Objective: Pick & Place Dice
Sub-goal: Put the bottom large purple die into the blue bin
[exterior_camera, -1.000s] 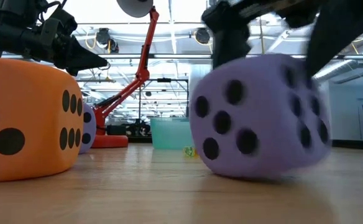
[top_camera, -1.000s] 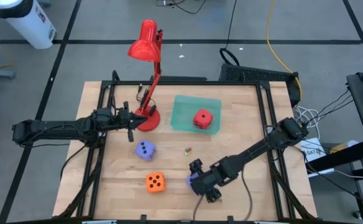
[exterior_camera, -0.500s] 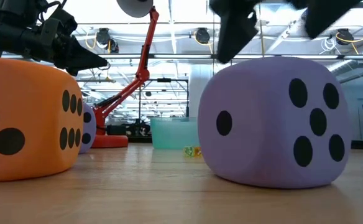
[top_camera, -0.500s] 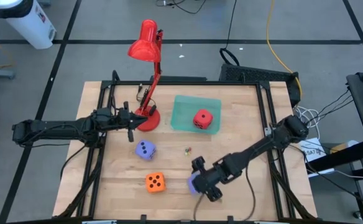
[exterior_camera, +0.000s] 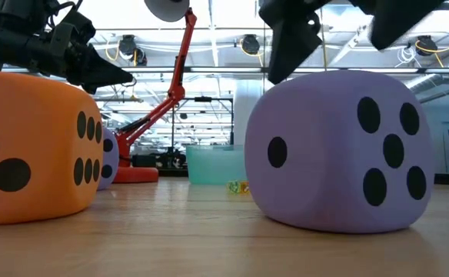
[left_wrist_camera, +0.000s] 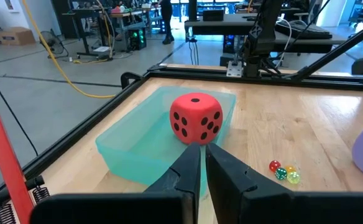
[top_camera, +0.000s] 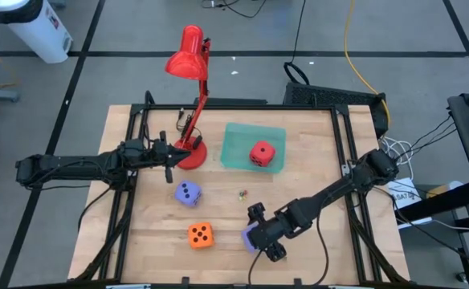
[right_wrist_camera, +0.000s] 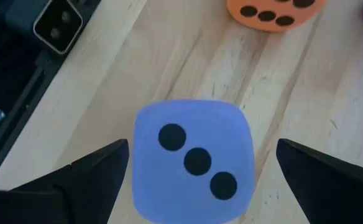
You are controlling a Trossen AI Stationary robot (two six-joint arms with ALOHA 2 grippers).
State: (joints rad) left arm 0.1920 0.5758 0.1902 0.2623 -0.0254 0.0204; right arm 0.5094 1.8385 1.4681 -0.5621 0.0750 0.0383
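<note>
currently one purple-blue die [right_wrist_camera: 194,158] rests on the table [top_camera: 307,160] near its front edge, three pips up, with the right gripper [right_wrist_camera: 194,171] directly above it, fingers spread wide to either side and not touching. beside it sits the orange die [top_camera: 201,234]; the second purple-blue die [top_camera: 188,193] lies further back. the red die [left_wrist_camera: 196,117] sits in the teal tray [left_wrist_camera: 132,146]. the left gripper [left_wrist_camera: 202,168] (fingers pressed together) hovers by the red lamp [top_camera: 189,96].

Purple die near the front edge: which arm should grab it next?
Right. The right gripper hangs open directly over that purple die, which sits between its fingers. The left gripper is shut, by the lamp base.
</note>
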